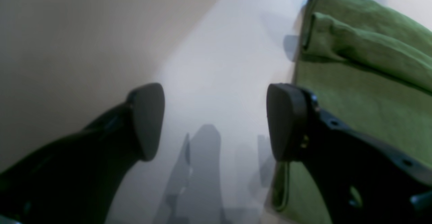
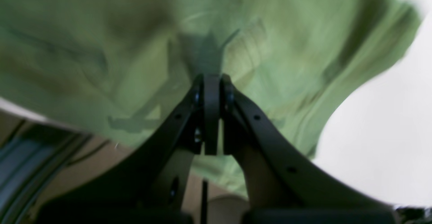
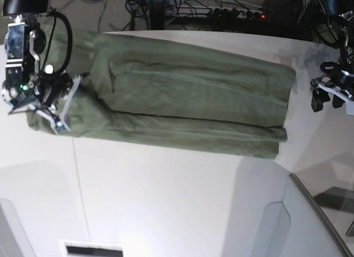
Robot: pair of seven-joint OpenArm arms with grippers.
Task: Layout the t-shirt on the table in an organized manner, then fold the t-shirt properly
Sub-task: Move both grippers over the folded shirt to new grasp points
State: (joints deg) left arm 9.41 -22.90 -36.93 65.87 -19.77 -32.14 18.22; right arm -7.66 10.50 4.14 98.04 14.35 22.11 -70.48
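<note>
1. Across the far half of the table (image 3: pixel 166 201) lies the t-shirt (image 3: pixel 188 102), already a long band with both sides folded in, so I'd say lengthwise folds are done and the crosswise ones are left.
2. At one end of the shirt, the right gripper (image 2: pixel 212 116) is pinched together, nothing visibly in it.
3. Just past the other end, the left gripper (image 1: pixel 216 122) hangs spread apart, empty.
4. No containers anywhere.

The white surface (image 3: pixel 166 185) carries the olive-green t-shirt (image 3: pixel 182 102), which lies folded into a long band. One end lies under the shut right jaws; the other ends just beside the open left jaws.
</note>
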